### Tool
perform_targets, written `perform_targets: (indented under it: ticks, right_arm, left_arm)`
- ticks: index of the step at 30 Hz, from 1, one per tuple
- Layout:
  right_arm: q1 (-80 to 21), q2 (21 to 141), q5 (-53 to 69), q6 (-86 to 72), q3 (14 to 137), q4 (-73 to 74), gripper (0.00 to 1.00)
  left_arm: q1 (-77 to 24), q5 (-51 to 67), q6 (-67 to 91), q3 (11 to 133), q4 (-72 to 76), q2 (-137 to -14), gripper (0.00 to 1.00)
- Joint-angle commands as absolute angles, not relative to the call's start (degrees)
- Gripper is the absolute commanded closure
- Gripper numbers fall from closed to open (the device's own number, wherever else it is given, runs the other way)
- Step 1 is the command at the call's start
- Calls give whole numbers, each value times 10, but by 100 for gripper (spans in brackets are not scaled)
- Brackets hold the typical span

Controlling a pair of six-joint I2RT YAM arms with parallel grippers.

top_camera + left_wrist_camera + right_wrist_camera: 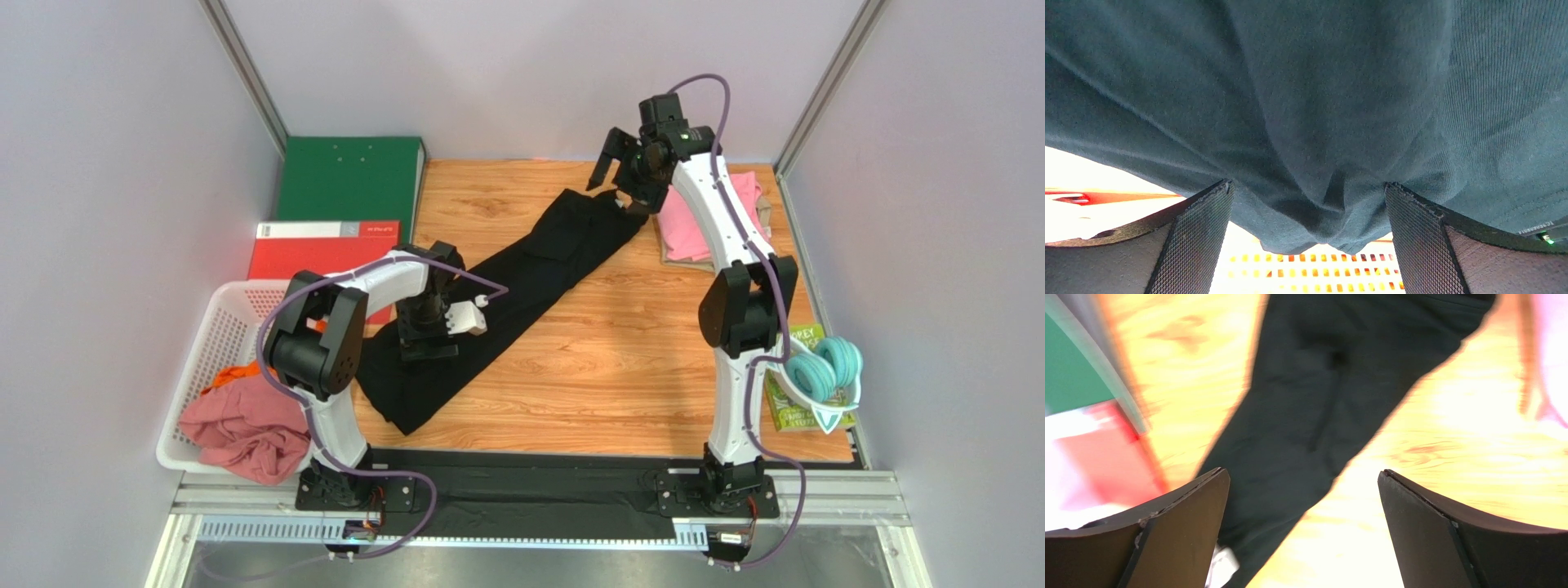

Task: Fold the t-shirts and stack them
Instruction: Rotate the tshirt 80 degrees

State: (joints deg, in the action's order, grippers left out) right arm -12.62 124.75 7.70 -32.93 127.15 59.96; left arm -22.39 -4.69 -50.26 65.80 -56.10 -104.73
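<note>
Two grippers stand wide open, neither clamping anything. The black t-shirt (pixel 528 276) lies in a diagonal band. The left gripper (pixel 1308 190) sits on its near end, cloth bulging between the spread fingers (pixel 1198 245); the right gripper (pixel 1301 474) hovers over its far end. Pink t-shirts (pixel 693 221) lie beside that far end, a dusty-rose t-shirt (pixel 245 429) off its near end.

The left gripper (pixel 426 328) points straight down from its bent arm, jaws wide apart, while the right gripper (pixel 617 168) reaches far forward, equally agape.
</note>
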Motion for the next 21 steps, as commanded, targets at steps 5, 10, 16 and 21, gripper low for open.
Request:
perform_targets:
  ticks: [5,10,16,21]
  right_arm:
    - [-161,1321,250,-342,1305,592,0]
    - [-181,1387,279,-354,1310,578,0]
    - [-176,1438,269,-365,1341,582,0]
    - [-159,1459,260,-368,1354,591,0]
  left_arm:
    - [-268,-102,-482,637,-541,-1057,2]
    - [-308,-76,-480,613,-553,-1042,2]
    - [-343,-33,-474,620,-582,-1030,2]
    - [-374,8,-468,650,-615,-1033,2]
